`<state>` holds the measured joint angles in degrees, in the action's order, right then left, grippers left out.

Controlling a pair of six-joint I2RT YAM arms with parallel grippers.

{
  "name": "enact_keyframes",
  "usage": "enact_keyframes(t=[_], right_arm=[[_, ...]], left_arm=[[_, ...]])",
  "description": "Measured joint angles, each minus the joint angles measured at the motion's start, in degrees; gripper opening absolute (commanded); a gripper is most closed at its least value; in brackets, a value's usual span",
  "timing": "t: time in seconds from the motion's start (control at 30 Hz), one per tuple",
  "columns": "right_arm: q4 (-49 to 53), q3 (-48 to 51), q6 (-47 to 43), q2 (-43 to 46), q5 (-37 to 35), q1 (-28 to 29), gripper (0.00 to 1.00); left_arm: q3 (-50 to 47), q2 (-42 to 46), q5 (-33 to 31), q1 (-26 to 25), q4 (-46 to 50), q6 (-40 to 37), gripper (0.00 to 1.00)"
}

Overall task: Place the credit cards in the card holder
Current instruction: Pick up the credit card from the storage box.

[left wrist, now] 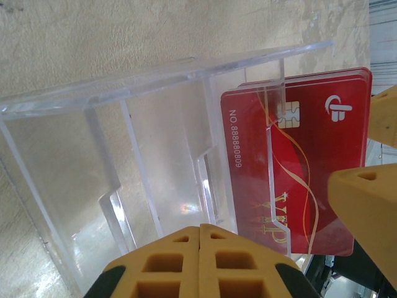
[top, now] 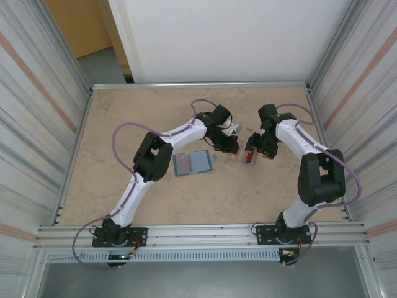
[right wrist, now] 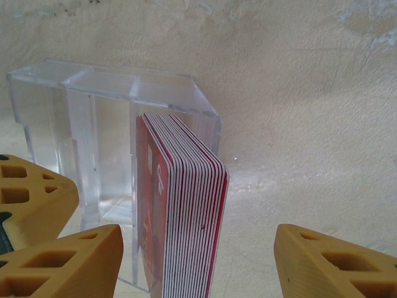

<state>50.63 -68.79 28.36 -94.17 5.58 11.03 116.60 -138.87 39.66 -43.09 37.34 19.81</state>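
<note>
I see left hand (left wrist: 199,239) closed tight at the clear case (left wrist: 93,143), possibly nipping its wall. Right hand (right wrist: 198,248) wide, straddling the red credit cards (right wrist: 186,205) stacked upright in that case. Teal card holder (top: 193,163) lies open on the worktop (top: 155,112), nearby to its left.

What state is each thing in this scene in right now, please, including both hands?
Card holder: open, lying flat.
Credit cards: stacked on edge in the end slot of the clear case.
Clear case: holds the stack, its other compartments empty.
Left hand: shut, at the case's near edge.
Right hand: open, one finger on each side of the card stack.
</note>
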Motion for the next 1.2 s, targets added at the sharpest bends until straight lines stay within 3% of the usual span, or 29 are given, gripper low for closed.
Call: enact_keyframes(t=[0.6,1.07,1.2], right_arm=[[0.6,0.0,-0.5,-1.6,-1.3,-0.1,0.53],[3.0,-0.9,-0.6,0.0,-1.7,-0.2,0.50],[3.0,-0.9,-0.7,0.1,-1.5,-0.2,0.43]], left_arm=[[-0.4,-0.1,1.1,0.3,-0.7,1.5,0.00],[-0.5,-0.1,1.3,0.3,-0.9,1.7,0.00],[-0.5,-0.1,1.2,0.3,-0.9,1.7,0.00]])
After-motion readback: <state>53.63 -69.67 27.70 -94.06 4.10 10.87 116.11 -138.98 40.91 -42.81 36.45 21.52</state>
